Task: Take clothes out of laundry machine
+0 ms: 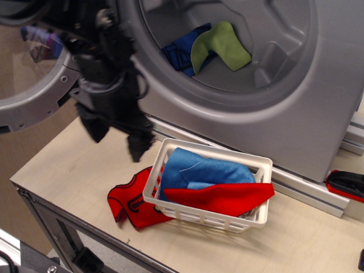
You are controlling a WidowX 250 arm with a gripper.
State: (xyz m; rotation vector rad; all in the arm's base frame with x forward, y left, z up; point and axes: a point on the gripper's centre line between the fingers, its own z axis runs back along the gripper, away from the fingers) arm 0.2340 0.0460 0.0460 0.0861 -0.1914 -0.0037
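Note:
The grey laundry machine point(296, 102) fills the back, its round door point(34, 74) swung open to the left. Inside the drum lie the royal-blue garment point(181, 54) and the olive-green cloth point(219, 46), the green one overlapping the blue. My black gripper point(136, 149) hangs in front of the machine's left side, above the table and left of the basket, well below and left of the drum mouth. It is blurred by motion; its fingertips are spread wide apart and hold nothing that I can see.
A white slatted basket point(259, 219) stands on the table and holds a light-blue cloth point(205, 170) and a red cloth point(227, 196). A red mini shirt point(129, 199) lies beside it at left. A red and black object point(347, 185) sits at far right.

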